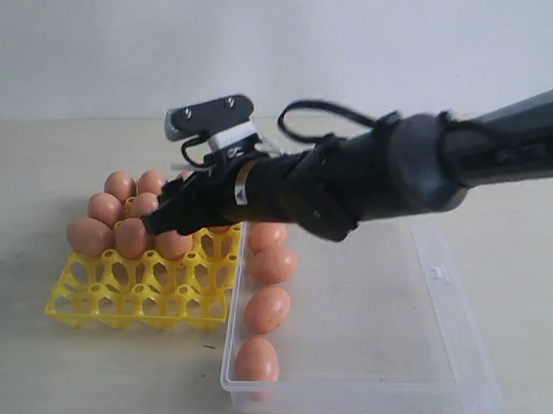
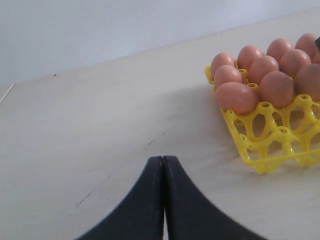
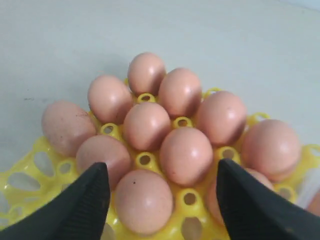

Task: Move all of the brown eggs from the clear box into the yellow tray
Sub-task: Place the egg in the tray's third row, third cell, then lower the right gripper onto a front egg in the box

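The yellow tray (image 1: 137, 304) lies on the left, its far cups filled with brown eggs (image 1: 121, 222). My right gripper (image 1: 162, 223) reaches across over it and stands open. In the right wrist view the right gripper (image 3: 162, 170) has its fingers wide apart, on either side of an egg (image 3: 144, 200) that sits in a cup of the tray (image 3: 25, 176). The clear box (image 1: 372, 337) holds several eggs (image 1: 267, 308) in a line along its left wall. My left gripper (image 2: 163, 159) is shut and empty above bare table, with the tray (image 2: 265, 161) and its eggs (image 2: 236, 97) off to one side.
The box's left wall touches the tray's right edge. The tray's near rows of cups (image 1: 165, 285) are empty. The right arm's thick black forearm (image 1: 396, 175) spans the box's far end.
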